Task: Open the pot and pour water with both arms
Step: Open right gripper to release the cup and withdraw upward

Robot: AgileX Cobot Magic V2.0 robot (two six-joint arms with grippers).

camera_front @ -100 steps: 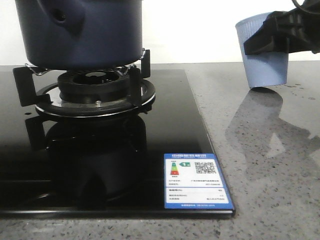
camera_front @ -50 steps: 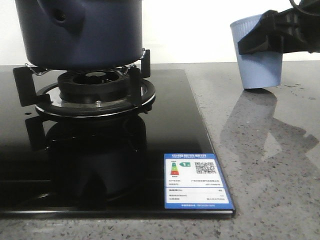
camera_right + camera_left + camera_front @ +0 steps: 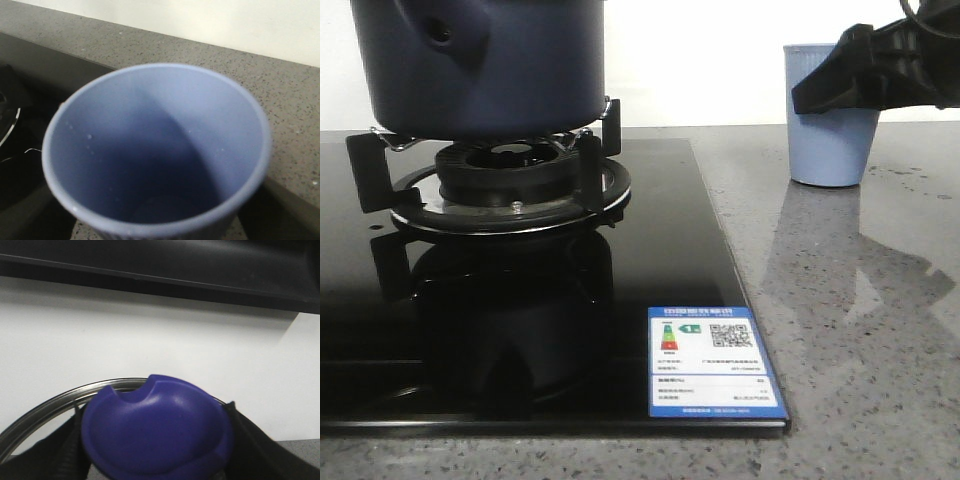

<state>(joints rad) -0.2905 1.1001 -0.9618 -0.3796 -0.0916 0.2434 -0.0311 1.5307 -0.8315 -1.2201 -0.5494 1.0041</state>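
The navy pot (image 3: pixel 480 65) sits on the gas burner (image 3: pixel 510 185), well to the left of the light blue cup (image 3: pixel 830 115) standing upright on the counter (image 3: pixel 860 320). Right gripper (image 3: pixel 840 85) is clamped on the cup, so it is the nearer arm for pouring. Left gripper (image 3: pixel 155 475) is clamped on the purple lid knob (image 3: pixel 155 435), lid rim (image 3: pixel 55 402) visible behind.

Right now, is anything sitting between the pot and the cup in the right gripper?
Nothing stands there. The front view shows only bare black cooktop glass and speckled grey counter between the pot and the cup at the right gripper.
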